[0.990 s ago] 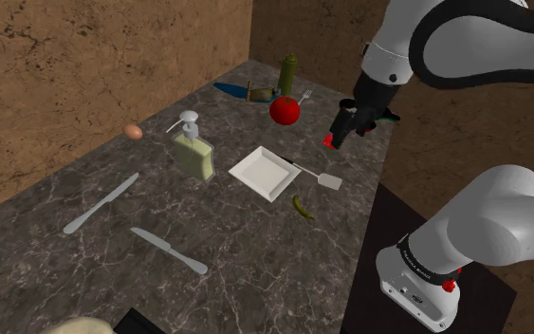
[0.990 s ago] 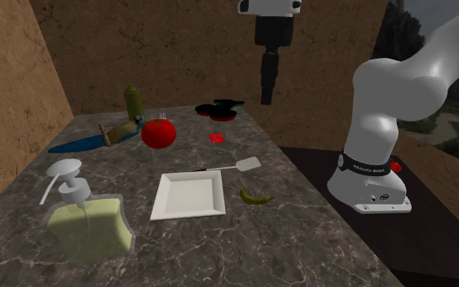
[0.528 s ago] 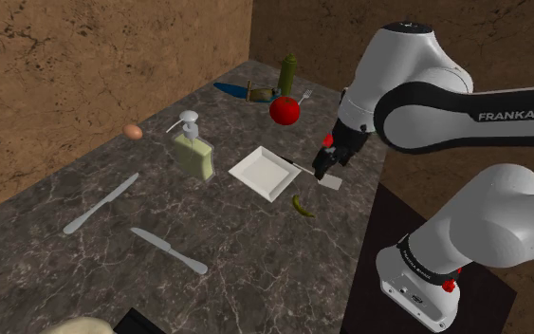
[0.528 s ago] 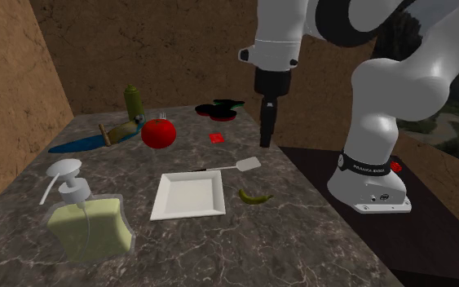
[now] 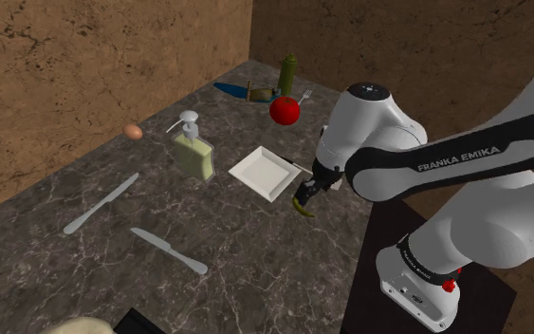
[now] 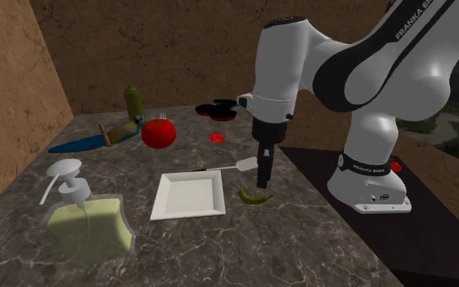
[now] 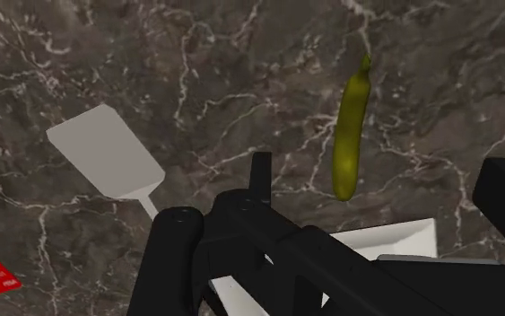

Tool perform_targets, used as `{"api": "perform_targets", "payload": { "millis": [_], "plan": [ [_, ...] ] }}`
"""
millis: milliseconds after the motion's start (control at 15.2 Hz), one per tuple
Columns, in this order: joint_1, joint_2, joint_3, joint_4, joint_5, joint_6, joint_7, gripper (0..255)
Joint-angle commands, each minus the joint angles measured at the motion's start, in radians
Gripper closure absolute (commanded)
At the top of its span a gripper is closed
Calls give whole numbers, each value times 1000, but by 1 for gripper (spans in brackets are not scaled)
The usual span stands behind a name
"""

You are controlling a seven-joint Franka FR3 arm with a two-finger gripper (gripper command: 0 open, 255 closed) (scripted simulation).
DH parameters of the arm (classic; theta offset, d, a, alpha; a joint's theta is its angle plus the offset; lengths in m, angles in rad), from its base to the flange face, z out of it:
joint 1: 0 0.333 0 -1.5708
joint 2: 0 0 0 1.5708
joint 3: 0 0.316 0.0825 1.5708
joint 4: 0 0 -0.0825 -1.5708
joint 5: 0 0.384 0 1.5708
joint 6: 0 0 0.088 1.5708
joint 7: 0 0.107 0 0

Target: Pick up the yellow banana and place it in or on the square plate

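Observation:
The banana is small, olive-yellow and curved, and it lies on the dark marble table just off the white square plate, toward the table's edge by the stand. My black gripper points straight down and hangs just above it. From the second exterior view the gripper ends a little above the banana, to the right of the plate. Through the wrist camera the fingers stand apart around the gripper's middle; the banana lies between them untouched, and a plate corner shows close by.
A white spatula lies just behind the gripper, its blade close to the banana. A red round fruit, green bottle, soap dispenser, egg and two knives lie farther off. The table edge runs close by.
The arm has swung down and toward the stand side; the gripper dropped from high over the table's far end to just above the banana. Its fingers stayed apart.

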Motion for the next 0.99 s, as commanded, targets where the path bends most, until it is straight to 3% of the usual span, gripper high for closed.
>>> {"api": "perform_targets", "payload": {
  "millis": [0, 528, 924],
  "plan": [
    [-17, 122, 48, -14, -5, 140, 33, 0],
    [-128, 335, 134, -17, -119, 355, 119, 0],
    [-142, 350, 142, -17, -137, 369, 131, 0]
  ]
}}
